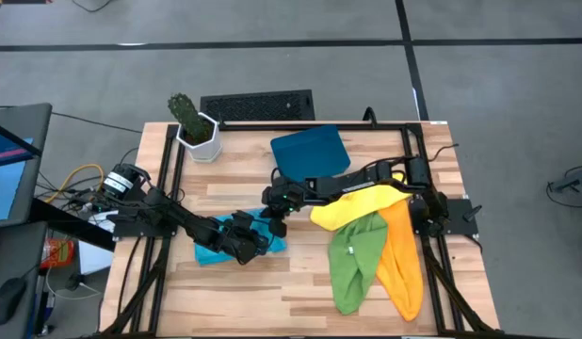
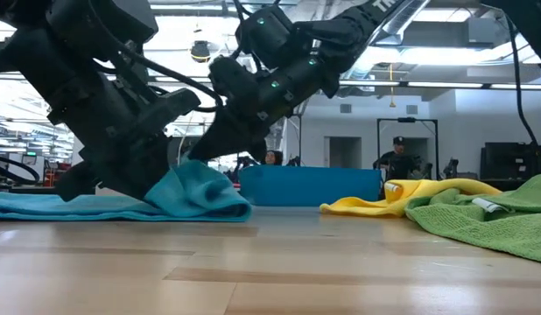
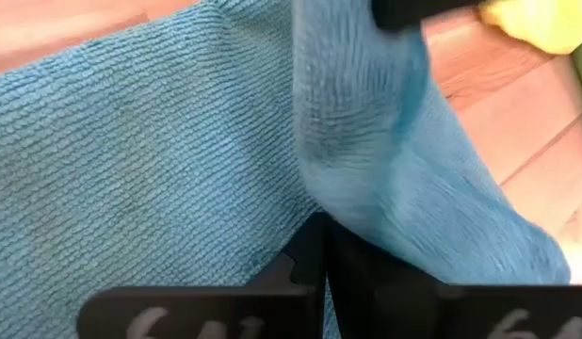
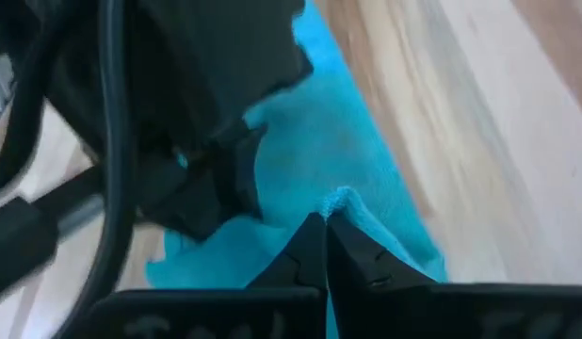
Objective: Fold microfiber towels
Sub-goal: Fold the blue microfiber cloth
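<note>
- Wooden slats make up the table (image 1: 300,282), which stands on a grey floor; the low view looks past it into a lit workshop where a person stands far off.
- At the left-centre of the table lies the light blue towel (image 1: 216,252), mostly flat, with one edge lifted into a soft ridge (image 2: 196,194).
- Clamped on that raised edge is the left gripper (image 1: 246,241); its wrist view shows the fingers (image 3: 315,264) pressed together with blue cloth pinched between them.
- Just beside it, the right gripper (image 1: 277,221) also has its jaws together on a tip of the same towel (image 4: 338,200), so both arms hold the one cloth.
- My reading of the step: the first fold of the blue towel is in hand, with the held edge to be carried over the flat part.
- The next move seems to call for both grippers to travel together, level and low, so the edge lands square on the far side before release.
- Further right, the yellow towel (image 1: 352,205), green towel (image 1: 355,264) and orange towel (image 1: 401,254) lie in an overlapping heap, not yet folded.
- Behind them rest a dark-blue tray (image 1: 310,151) and, near the back left corner, a potted cactus (image 1: 192,122).
</note>
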Controlling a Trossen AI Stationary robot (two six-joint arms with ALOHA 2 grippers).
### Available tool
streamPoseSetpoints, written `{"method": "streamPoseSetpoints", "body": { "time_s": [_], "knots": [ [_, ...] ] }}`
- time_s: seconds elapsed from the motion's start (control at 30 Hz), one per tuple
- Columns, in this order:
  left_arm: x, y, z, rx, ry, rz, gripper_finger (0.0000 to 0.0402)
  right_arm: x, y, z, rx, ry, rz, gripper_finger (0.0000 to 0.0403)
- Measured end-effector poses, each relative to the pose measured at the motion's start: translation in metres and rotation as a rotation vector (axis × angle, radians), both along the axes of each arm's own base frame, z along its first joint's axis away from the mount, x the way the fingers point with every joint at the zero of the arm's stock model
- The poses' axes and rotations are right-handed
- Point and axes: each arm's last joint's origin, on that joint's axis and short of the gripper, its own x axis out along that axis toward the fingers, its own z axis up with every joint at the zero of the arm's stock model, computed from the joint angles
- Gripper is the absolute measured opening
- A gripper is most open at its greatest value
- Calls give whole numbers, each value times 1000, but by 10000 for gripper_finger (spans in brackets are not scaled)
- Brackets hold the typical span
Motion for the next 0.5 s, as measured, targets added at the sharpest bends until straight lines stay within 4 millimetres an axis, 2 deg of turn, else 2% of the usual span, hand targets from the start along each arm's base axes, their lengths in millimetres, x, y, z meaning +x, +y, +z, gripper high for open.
{"method": "streamPoseSetpoints", "body": {
  "time_s": [0.1,0.17,0.3,0.43,0.5],
  "knots": [
    [0,-1,2,-46,7,-19,0,0,-1,1,-6,4,15,19],
    [-1,-5,9,-99,12,-93,0,1,0,3,-5,-4,17,19],
    [-7,-9,44,-114,-1,-176,0,1,0,6,-6,-10,21,25],
    [-23,-3,78,-32,45,-174,0,1,0,6,-8,-9,21,23],
    [-33,-1,88,1,65,-167,0,1,1,6,-12,-14,26,20]
  ]
}}
